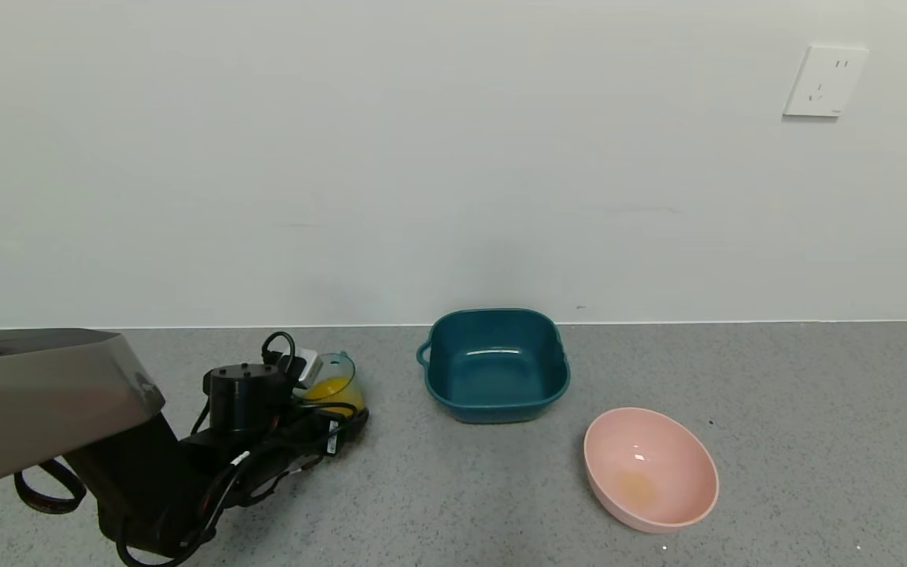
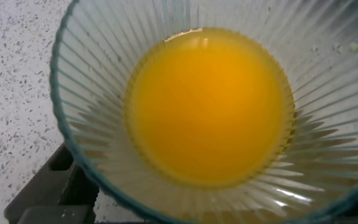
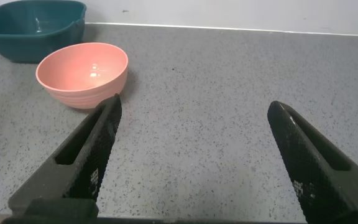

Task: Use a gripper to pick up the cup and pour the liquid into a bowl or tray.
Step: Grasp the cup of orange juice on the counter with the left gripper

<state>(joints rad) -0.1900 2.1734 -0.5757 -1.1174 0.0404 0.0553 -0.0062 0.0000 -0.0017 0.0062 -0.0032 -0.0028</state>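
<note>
The cup (image 1: 333,383), a ribbed pale blue-green tumbler, stands on the grey counter left of the teal basin (image 1: 496,364). It holds orange-yellow liquid (image 1: 333,390). My left gripper (image 1: 337,409) is low on the counter with the cup between its jaws, which stand wide at the cup's sides. In the left wrist view the cup (image 2: 98,118) and the liquid (image 2: 210,106) fill the frame, and one black finger (image 2: 45,190) shows beside the rim. My right gripper (image 3: 191,106) is open and empty over bare counter.
A round pink bowl (image 1: 650,468) with a faint orange stain lies right and in front of the basin; it also shows in the right wrist view (image 3: 82,73). A white wall runs behind the counter. A grey robot part (image 1: 36,394) covers the near left.
</note>
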